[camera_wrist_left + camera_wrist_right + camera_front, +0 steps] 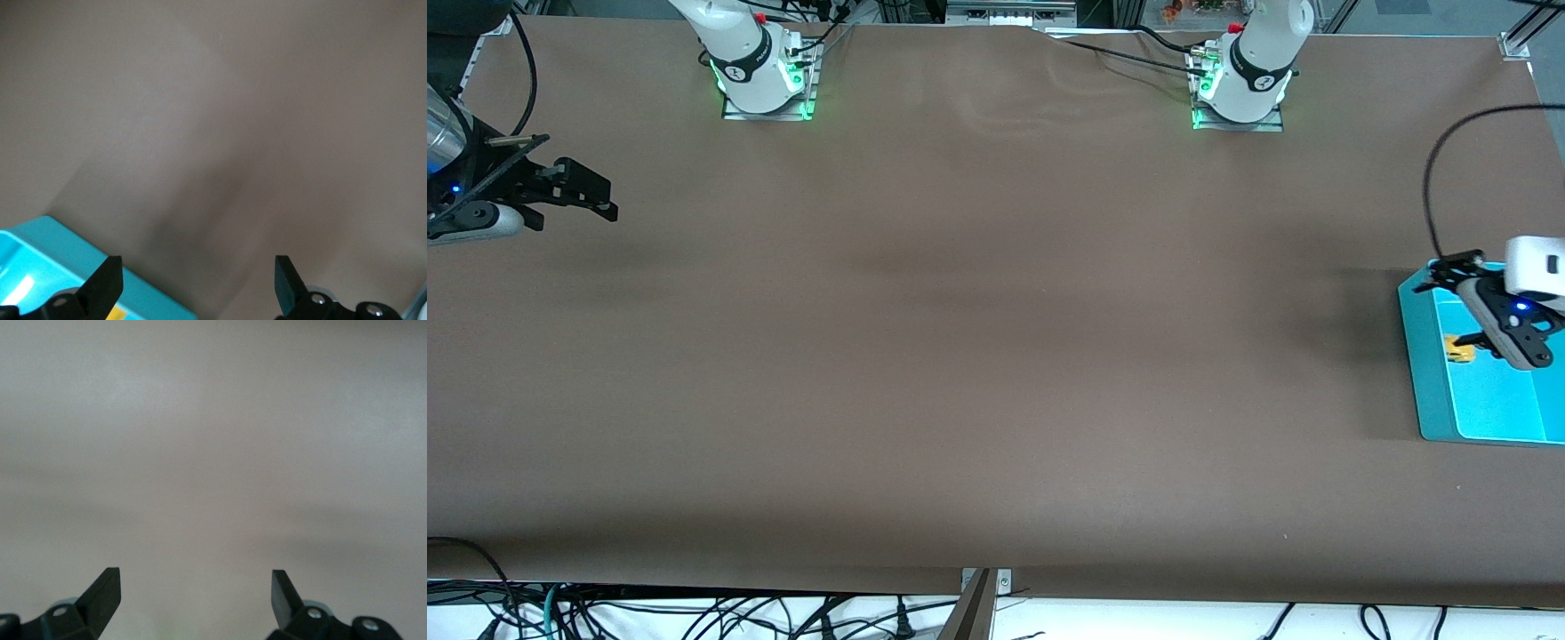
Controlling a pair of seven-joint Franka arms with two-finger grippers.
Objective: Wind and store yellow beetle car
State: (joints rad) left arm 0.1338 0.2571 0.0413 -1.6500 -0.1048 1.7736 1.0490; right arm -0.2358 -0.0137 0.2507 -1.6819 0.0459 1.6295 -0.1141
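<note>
Starting at the right arm's end of the bench [978, 356], about a third of the way down the front frame: right pincer [600, 200] waiting in the air over bare brown surface, released, fingers wide apart in the right wrist view [195, 583] with nothing between them. No part in any trouble from there unless swung across.

Crossing the long bare middle to the left arm's end, at mid-height of the frame: teal tray [1423, 373] with a bright blue floor. Car [1460, 349] lying inside it, close to the tray wall that faces the middle of the bench. Left pincer [1449, 311] hovering over that same wall, released and gripping nothing, fingers spread over the rim in the left wrist view [198, 270], with a sliver of yellow [115, 313] showing just past the tray edge [60, 247] at the bottom of that frame.

Judged from this, storing looks done; whether wound, impossible to tell.

Possible trouble:
- One finger tip seen very near the car in the front frame; in fact well above it. A careless lift or sideways pull would pass well above the toy.
- Dropping straight down could strike the rim and tip or shove the tray.
- If wound, the car could roll off along the tray floor once nudged.
- Slack black cable [1427, 196] looping above the wrist could snag during a fast retreat.
</note>
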